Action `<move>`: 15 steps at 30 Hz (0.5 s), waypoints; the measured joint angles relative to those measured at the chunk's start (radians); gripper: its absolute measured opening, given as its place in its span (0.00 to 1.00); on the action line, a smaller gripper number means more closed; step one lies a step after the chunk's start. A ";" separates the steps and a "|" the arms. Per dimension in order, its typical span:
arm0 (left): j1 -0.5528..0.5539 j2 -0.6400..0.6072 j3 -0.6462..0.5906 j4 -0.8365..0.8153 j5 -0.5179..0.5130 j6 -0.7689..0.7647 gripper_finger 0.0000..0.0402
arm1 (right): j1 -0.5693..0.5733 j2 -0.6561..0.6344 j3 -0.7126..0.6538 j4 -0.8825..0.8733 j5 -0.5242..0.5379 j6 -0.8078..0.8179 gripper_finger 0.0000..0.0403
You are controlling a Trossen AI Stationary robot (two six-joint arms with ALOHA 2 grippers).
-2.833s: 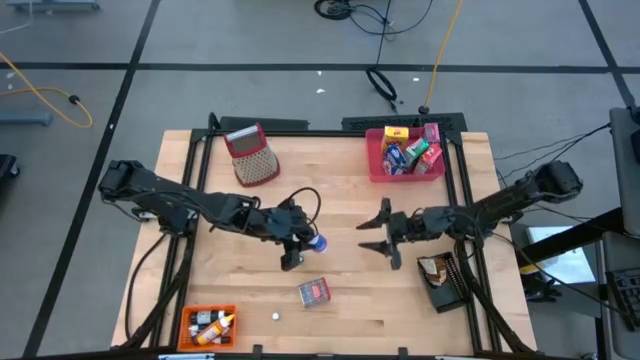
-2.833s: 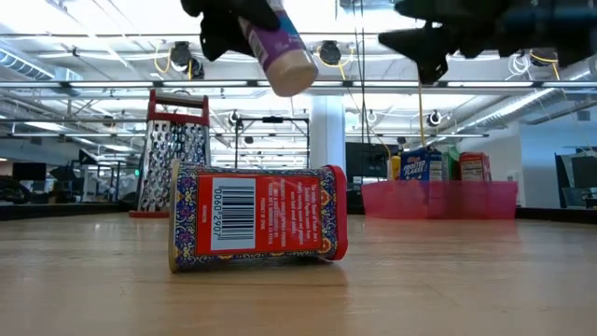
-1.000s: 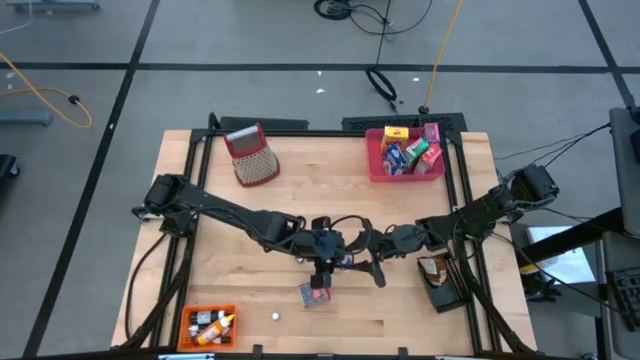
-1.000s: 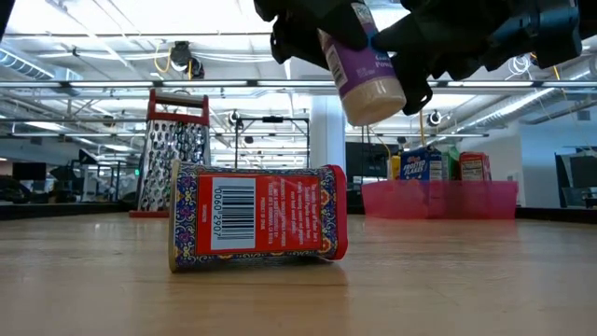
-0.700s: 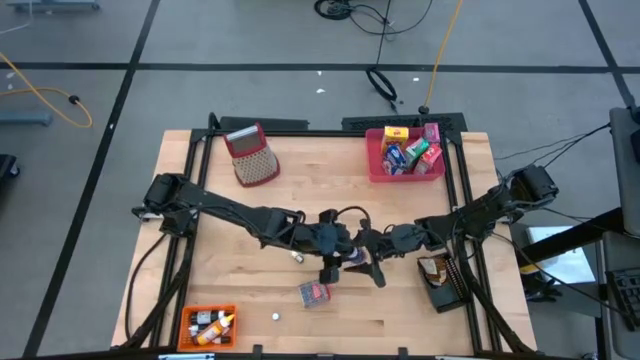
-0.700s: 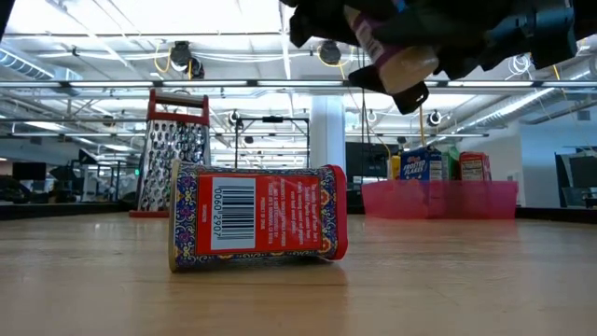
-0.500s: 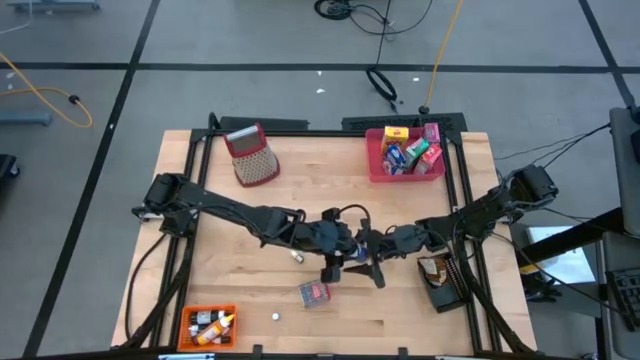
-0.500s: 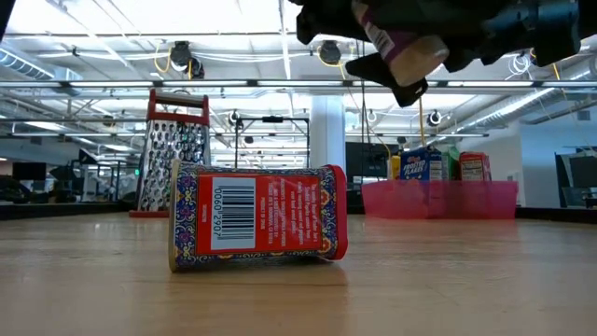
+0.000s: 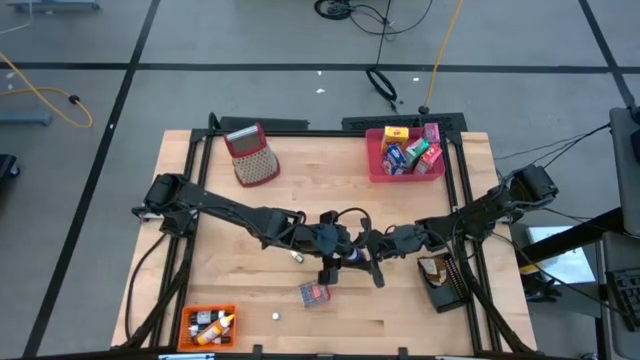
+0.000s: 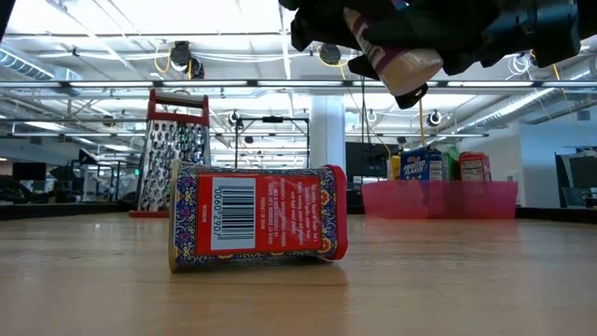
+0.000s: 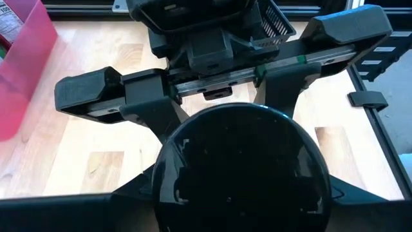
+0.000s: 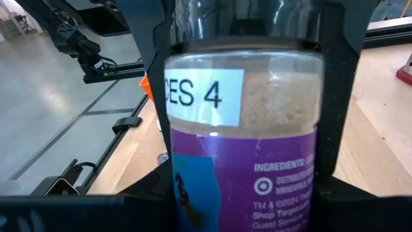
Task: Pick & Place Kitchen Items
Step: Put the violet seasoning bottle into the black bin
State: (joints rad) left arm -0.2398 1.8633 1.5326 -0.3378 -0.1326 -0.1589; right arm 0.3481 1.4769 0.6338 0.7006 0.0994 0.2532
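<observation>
While handing over mid-air above the middle of the table, pinching one spice jar from both ends: left gripper clamped at the dark cap, right gripper with fingers pressed flat on either side of the purple-labelled body. Tilted and well clear of the wood in the low view, nothing under it but air. Judged as a left-to-right handoff caught at the double-grip point, with neither side let go. Done so far, by the look of things: several boxes and packets stacked in the pink bin near the back right corner. Left to do: release by the left, carry by the right toward that bin, most likely. Also waiting: red tin lying on its side near the front edge, just in front of the two grippers, barcode facing the low camera; tiny white piece beside it, closer to the front edge. Small bottles in the orange tray at the front left corner, unclear whether sorted or pending. Grater upright near the back left, untouched, not part of the job. Black tray at the right edge, a packet in it, too small to tell of what. Roughly midway overall.
</observation>
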 joint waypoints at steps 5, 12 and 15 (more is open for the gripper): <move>-0.003 0.000 -0.001 0.000 -0.001 -0.001 0.50 | 0.000 -0.001 0.000 -0.009 0.000 0.001 0.42; -0.006 -0.007 -0.003 -0.003 -0.001 0.011 0.50 | 0.000 -0.002 0.000 -0.018 0.001 -0.002 0.39; -0.007 -0.009 -0.003 -0.001 -0.006 0.012 0.50 | 0.000 -0.003 0.000 -0.019 0.002 -0.002 0.39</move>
State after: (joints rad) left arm -0.2465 1.8545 1.5299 -0.3389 -0.1383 -0.1472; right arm 0.3481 1.4742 0.6338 0.6816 0.1009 0.2508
